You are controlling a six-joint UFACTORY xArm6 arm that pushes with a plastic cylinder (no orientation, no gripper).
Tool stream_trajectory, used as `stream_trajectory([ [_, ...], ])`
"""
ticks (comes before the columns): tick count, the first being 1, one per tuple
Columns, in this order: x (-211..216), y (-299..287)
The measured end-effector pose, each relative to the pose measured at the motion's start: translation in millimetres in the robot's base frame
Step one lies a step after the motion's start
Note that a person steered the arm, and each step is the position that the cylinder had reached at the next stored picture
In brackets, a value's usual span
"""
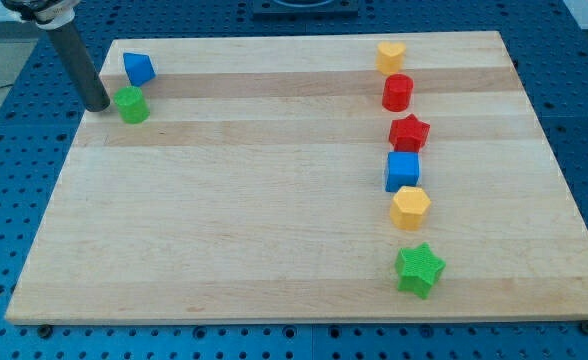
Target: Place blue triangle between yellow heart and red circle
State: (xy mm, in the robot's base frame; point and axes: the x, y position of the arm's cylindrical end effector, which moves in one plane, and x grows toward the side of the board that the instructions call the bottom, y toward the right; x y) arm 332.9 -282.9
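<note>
Judging by the layout, stood at the approach step, nothing yet moved toward the goal. Rested my tip at the board's top-left edge, bare and holding nothing, touching or just beside the green block to its right. Sat the blue triangle up and right of my tip, just above the green block. Lay the yellow heart and red circle far right, nearly touching. Called next for rounding to the triangle's left, then one long rightward push, probably opening that tight gap.
</note>
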Motion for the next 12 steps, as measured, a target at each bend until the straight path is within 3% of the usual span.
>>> stream_trajectory([
  [5,4,-3],
  [6,-31,4],
  [8,-47,118],
  [12,-85,10],
])
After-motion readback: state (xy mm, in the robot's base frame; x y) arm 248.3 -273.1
